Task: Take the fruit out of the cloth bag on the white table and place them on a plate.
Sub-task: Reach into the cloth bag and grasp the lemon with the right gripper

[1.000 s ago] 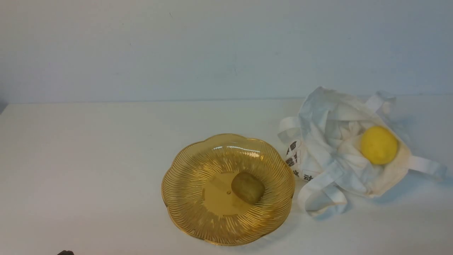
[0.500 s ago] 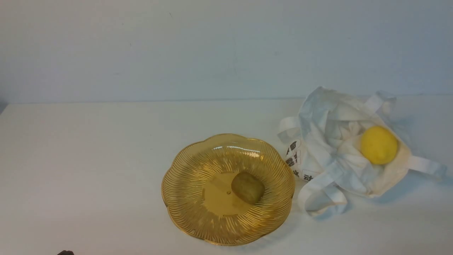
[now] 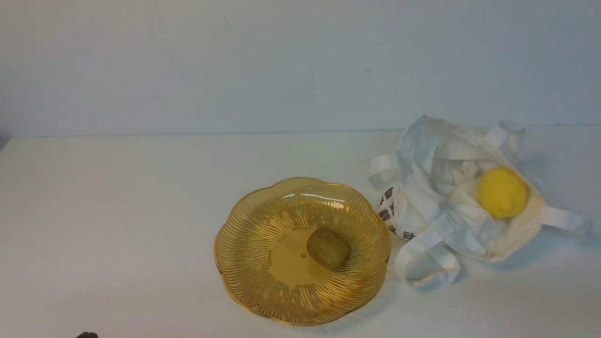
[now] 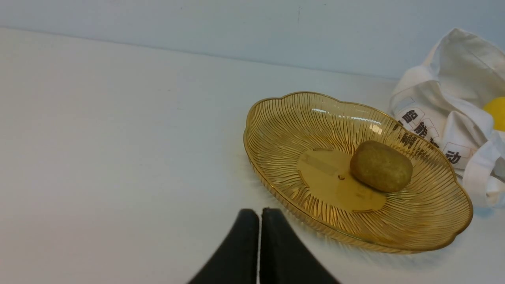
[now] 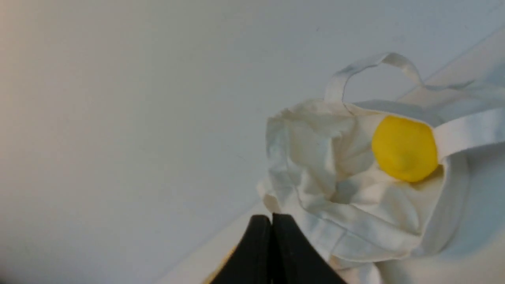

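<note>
The amber plate (image 3: 253,263) sits at the middle front of the white table (image 3: 117,211), with the brown-green kiwi (image 3: 328,248) lying in it. The plate (image 4: 284,130) and kiwi (image 4: 381,166) also show in the left wrist view. The cloth bag (image 3: 436,220) lies crumpled to the right of the plate, with the yellow lemon (image 3: 503,192) resting in its open folds. The right wrist view shows the bag (image 5: 315,157) and the lemon (image 5: 404,148). My left gripper (image 4: 259,213) is shut and empty, short of the plate's near rim. My right gripper (image 5: 271,219) is shut and empty, apart from the bag.
A pale wall rises behind the table's far edge. The bag's strap handles (image 3: 563,219) spread out on the table to the right and front. A small dark part of the left arm (image 3: 87,335) shows at the bottom edge.
</note>
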Controlling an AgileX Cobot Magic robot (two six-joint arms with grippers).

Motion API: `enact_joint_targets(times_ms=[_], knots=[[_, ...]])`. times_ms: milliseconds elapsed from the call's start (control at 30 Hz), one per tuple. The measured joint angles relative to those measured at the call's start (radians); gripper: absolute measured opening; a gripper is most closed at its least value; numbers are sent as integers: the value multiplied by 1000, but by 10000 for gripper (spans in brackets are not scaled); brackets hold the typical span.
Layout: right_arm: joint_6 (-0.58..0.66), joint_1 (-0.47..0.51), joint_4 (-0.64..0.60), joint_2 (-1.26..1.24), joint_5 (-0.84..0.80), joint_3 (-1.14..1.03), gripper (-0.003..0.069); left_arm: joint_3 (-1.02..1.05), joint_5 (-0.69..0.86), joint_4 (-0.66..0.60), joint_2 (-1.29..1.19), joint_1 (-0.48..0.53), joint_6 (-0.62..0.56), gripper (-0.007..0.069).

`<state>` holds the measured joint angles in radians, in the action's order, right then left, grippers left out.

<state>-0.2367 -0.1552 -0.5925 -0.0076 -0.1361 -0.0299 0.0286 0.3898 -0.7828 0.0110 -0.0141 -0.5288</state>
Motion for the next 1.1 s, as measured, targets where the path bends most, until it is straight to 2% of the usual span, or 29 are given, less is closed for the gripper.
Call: enact_joint_targets(times_ms=[167,300,367,433,467,567,700,833,933,1067,1100], knots=[[-3,0,-77,0,20,0,-15,0,0,0,0,0,-2,-8],[101,0,-62,3,25,51,-15,0,0,0,0,0,-4,-8],[187,0,-35,65,13,150,-13,0,1,0,0,0,-4,-8],[237,0,-5,158,-22,240,-12,0,1,0,0,0,-4,-8],[292,0,39,265,-100,325,-12,0,1,0,0,0,-5,-8],[323,0,160,498,-281,483,-11,0,1,0,0,0,-5,-8],[226,0,359,834,-500,685,0,0,1,0,0,0,-5,-8],[89,0,541,1093,-586,845,36,0,1,0,0,0,-4,-8],[25,0,617,1258,-629,959,92,0,1,0,0,0,-4,-8],[-1,0,636,1411,-650,1043,188,0,1,0,0,0,-4,-8],[-11,0,638,1472,-655,1074,244,0,1,0,0,0,-4,-8]])
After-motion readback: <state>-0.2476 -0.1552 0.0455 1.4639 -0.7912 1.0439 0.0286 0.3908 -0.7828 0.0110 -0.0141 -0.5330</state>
